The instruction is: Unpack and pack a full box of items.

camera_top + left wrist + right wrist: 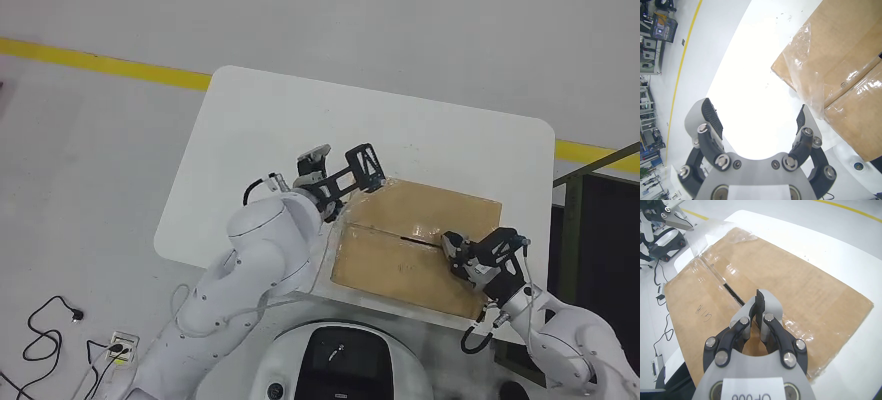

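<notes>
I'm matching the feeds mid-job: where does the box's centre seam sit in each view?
Top view: the seam runs across the cardboard box, between the two arms.
Left wrist view: the seam crosses the box top beyond the open left gripper.
Right wrist view: the seam leads away from the shut right gripper.
Shared landmark: the loose clear tape at the seam's end.

The box lies on the table, toward its near right part. The left gripper is just beside the box's far left corner. The right gripper is over its seam.
</notes>
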